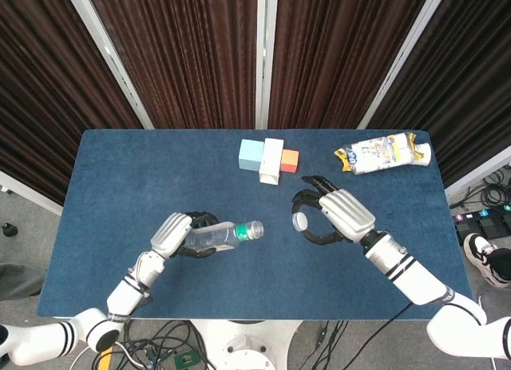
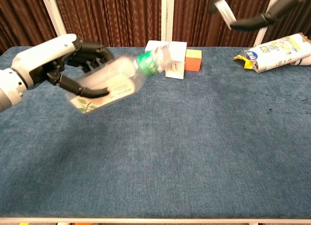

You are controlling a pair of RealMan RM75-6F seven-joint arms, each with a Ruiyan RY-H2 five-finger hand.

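A: Two hands up off the table [image 1: 104, 194]. Left hand [image 1: 177, 234] wraps the body of a clear bottle [image 1: 219, 236], which lies tilted, its open neck aimed toward the middle and its cap off.

B: Right hand [image 1: 335, 218]?

A: Fingers curled round a small white cap [image 1: 299, 221], pinched well clear of the bottle. The chest view shows the same cap [image 2: 223, 7] high up.

B: Risks?

A: Bottle looks thin-walled and soft; a hard squeeze could buckle it. With the neck open and lying nearly level, any liquid inside could run onto the cloth. I can't tell how much is in it, since the chest view is blurred.

B: And the cap?

A: Small, held only by fingertips. A slack pinch could drop it, and it would likely roll toward the boxes [image 1: 269, 157] or the snack bag [image 1: 382, 153] behind.
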